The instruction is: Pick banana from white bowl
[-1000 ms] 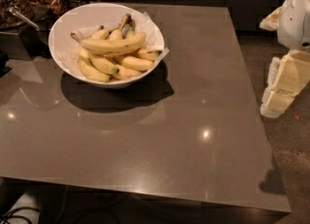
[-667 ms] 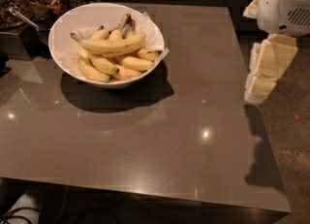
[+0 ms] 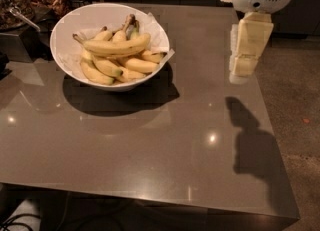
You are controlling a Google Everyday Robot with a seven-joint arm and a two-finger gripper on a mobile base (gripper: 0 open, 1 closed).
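— Where is the claw?

— In the camera view it hangs over the right edge of the tabletop, with nothing visibly in it. It is released, not clenched.

— And the banana?

— Well apart from the claw, off to its left in the view. It lies on top of the other bananas in the white bowl. Its long axis runs almost straight toward the claw, blunt end nearer, stem farther.

— So?

— I judge a long sideways reach comes first, then a descent across that axis.

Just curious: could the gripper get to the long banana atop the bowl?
Probably yes. The gripper hangs over the right side of the table, apart from the white bowl. The banana lies on top of the other bananas, with nothing covering it.
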